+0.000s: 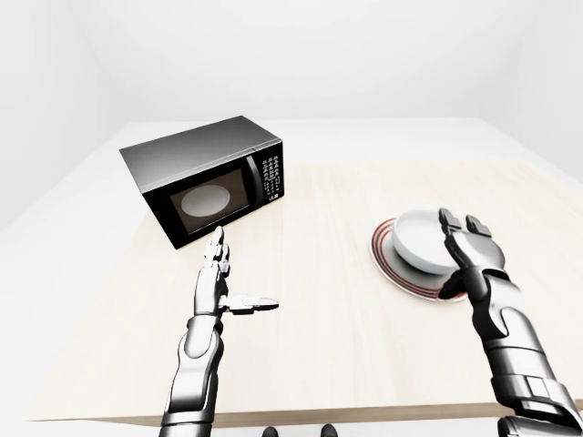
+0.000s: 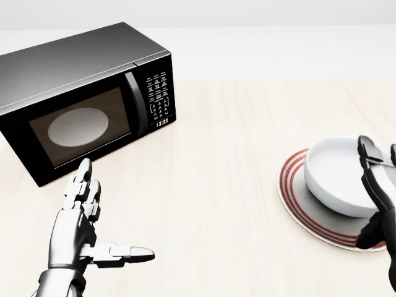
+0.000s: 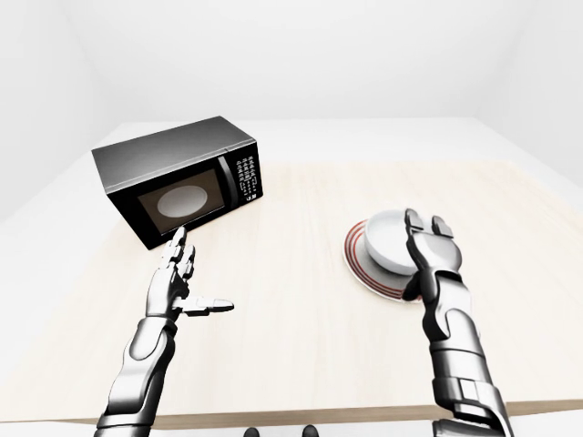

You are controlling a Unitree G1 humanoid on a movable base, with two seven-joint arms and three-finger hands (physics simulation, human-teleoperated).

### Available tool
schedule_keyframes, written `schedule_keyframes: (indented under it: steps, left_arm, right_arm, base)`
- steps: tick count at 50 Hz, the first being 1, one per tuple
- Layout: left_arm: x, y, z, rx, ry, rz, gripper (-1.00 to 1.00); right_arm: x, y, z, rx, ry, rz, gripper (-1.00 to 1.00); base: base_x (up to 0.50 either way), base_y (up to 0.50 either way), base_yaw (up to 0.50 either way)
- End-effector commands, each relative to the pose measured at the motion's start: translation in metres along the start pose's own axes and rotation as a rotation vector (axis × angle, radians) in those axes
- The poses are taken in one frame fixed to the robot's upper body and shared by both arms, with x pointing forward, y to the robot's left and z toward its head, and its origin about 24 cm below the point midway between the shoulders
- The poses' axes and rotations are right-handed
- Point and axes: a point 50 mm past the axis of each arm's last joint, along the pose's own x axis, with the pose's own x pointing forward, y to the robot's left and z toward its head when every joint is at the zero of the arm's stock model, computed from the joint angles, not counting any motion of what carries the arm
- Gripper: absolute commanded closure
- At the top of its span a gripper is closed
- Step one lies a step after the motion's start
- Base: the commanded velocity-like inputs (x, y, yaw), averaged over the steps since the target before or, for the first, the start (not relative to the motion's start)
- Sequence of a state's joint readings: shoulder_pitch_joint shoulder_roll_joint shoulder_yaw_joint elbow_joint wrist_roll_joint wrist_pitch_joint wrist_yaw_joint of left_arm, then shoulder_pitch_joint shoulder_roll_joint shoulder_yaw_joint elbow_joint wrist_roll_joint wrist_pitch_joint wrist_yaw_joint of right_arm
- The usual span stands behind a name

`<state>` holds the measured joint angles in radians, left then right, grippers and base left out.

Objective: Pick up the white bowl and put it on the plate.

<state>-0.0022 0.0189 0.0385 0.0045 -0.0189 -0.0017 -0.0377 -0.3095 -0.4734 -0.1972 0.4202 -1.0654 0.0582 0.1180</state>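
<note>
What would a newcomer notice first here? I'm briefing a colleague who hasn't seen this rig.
Likely the black microwave at the head view's upper left, door shut. Next, the white bowl sitting on the red-ringed plate at right, with the right hand open against the bowl. The left hand hovers open, holding nothing, at lower left.

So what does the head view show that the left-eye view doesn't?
Only the head view makes the microwave clock readable, 13:33. Only the left-eye view shows both forearms, the table's near edge and the walls. Both show the bowl sitting on the plate, the open right hand beside it, and the open left hand empty.
</note>
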Motion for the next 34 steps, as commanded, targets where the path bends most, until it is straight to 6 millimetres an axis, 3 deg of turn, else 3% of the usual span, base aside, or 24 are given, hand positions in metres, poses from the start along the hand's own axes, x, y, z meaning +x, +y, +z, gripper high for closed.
schedule_keyframes:
  steps: [1,8,9,13,16,23,29,34]
  left_arm:
    - [0.000,0.000,0.000,0.000,0.000,0.000,-1.00]
    - [0.000,0.000,0.000,0.000,0.000,0.000,-1.00]
    - [0.000,0.000,0.000,0.000,0.000,0.000,-1.00]
    - [0.000,0.000,0.000,0.000,0.000,0.000,-1.00]
    - [0.000,0.000,0.000,0.000,0.000,0.000,-1.00]
    - [0.000,0.000,0.000,0.000,0.000,0.000,-1.00]
    - [0.000,0.000,0.000,0.000,0.000,0.000,-1.00]
    - [0.000,0.000,0.000,0.000,0.000,0.000,-1.00]
  right_arm:
    - [-0.016,-0.045,0.016,0.024,-0.062,-0.079,-1.00]
    - [-0.054,-0.124,0.045,0.013,-0.212,-0.214,-1.00]
    - [-0.055,-0.124,0.045,0.013,-0.212,-0.216,-1.00]
    - [-0.084,-0.164,0.059,-0.023,-0.294,-0.333,-1.00]
    - [-0.099,-0.181,0.065,-0.039,-0.330,-0.433,-1.00]
    - [-0.155,-0.235,0.081,-0.128,-0.439,-0.773,-1.00]
    - [-0.201,-0.264,0.091,-0.244,-0.512,-1.012,-1.00]
    - [-0.228,-0.272,0.099,-0.332,-0.556,-1.129,-1.00]
  base:
    - [0.00,0.00,0.00]
    - [0.00,0.00,0.00]
    - [0.00,0.00,0.00]
    - [0.00,0.00,0.00]
    - [0.00,0.00,0.00]
    - [0.00,0.00,0.00]
    - [0.00,0.00,0.00]
    - [0.00,0.00,0.00]
